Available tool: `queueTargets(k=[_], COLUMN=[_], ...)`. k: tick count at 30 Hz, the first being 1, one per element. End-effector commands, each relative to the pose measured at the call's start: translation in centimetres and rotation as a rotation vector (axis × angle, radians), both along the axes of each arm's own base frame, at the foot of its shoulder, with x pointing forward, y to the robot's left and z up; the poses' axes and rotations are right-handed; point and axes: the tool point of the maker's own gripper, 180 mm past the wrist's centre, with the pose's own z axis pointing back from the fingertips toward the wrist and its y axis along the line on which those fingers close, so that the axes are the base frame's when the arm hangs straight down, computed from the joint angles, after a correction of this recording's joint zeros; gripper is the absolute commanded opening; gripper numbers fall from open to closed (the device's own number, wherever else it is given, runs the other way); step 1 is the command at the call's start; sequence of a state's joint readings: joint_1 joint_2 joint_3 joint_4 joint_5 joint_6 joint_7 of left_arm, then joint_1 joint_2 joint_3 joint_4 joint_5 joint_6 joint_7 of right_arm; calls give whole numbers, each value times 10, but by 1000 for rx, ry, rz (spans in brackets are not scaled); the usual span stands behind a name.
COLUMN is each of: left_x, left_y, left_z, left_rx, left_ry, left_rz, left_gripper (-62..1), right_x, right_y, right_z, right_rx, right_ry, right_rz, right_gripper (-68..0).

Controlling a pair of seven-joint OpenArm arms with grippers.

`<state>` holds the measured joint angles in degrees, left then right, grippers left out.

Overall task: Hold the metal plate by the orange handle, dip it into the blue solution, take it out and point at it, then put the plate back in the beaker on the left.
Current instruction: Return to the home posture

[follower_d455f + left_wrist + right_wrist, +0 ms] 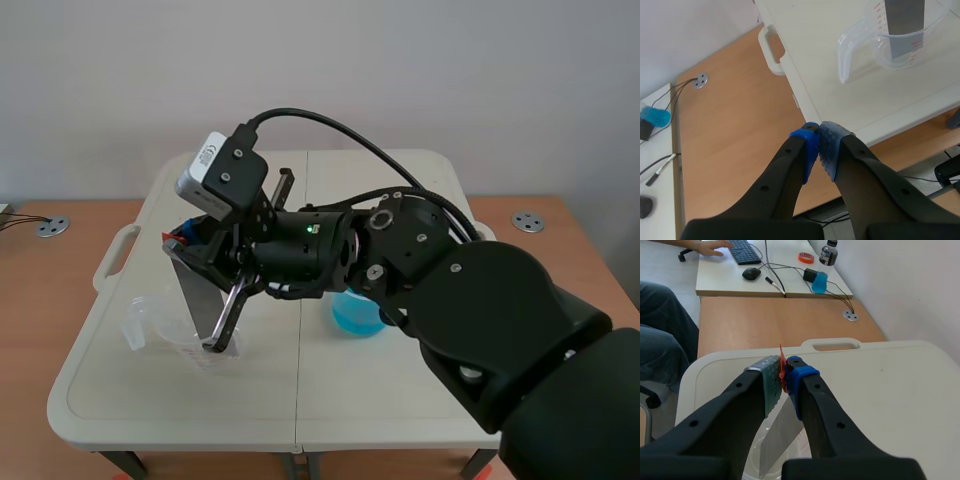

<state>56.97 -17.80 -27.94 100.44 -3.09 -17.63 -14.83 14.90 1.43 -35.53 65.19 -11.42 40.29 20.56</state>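
Right claw pinches the orange handle. The right arm comes in from the right and reaches past the middle to the left side of the desk. Plate hangs tilted below the handle, its lower end inside the clear beaker. Blue solution stands near mid-desk, right of the beaker and partly hidden by the arm. Left claw is pressed together on nothing, off the desk's edge, with the beaker ahead of it.

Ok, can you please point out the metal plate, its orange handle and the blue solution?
metal plate (198, 295): scene view, on its flat grey face.
orange handle (782, 365): right wrist view, on its thin upper edge.
blue solution (352, 316): scene view, on the liquid.
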Motion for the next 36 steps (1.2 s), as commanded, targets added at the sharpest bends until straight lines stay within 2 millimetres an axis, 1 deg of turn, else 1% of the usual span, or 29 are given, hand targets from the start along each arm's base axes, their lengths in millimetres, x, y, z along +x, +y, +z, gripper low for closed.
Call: queueTargets(k=[1, 4, 8, 12, 14, 16, 17, 18, 20, 21, 24, 29, 33, 36], left_x=[3, 3, 3, 3, 3, 3, 3, 3, 3, 3, 3, 3, 3, 3], left_y=[-2, -2, -2, -2, -2, -2, -2, -2, -2, -2, -2, -2, -2, -2], left_z=[7, 7, 7, 7, 7, 7, 7, 7, 7, 7, 7, 7, 7, 7], left_rx=[-5, -7, -7, -7, -7, -7, -7, -7, -7, -7, -7, -7, -7, -7], left_ry=[-26, -25, -25, -25, -25, -25, -25, -25, -25, -25, -25, -25, -25, -25], left_rz=[-4, -6, -6, -6, -6, -6, -6, -6, -6, -6, -6, -6, -6, -6], left_gripper=[-580, -580, -580, -580, -580, -580, -580, -580, -580, -580, -580, -579, -579, -578], right_x=[6, 6, 6, 6, 6, 7, 7, 8, 8, 9, 12, 20, 29, 36], right_y=[1, 1, 1, 1, 1, 1, 1, 0, 0, 0, -1, -7, -16, -27], right_z=[12, 12, 12, 12, 12, 12, 13, 13, 13, 13, 15, 21, 30, 41], right_rx=[14, 14, 14, 15, 15, 16, 17, 18, 19, 19, 29, 69, 123, 168], right_ry=[-32, -32, -32, -33, -33, -33, -34, -36, -36, -35, -38, -22, 4, 11], right_rz=[2, 2, 2, 2, 2, -1, -2, -7, -9, -9, -28, -66, -107, -136], right_gripper=[-635, -630, -547, -496, -427, -327, -291, -275, -272, -260, -191, -104, -63, -53])
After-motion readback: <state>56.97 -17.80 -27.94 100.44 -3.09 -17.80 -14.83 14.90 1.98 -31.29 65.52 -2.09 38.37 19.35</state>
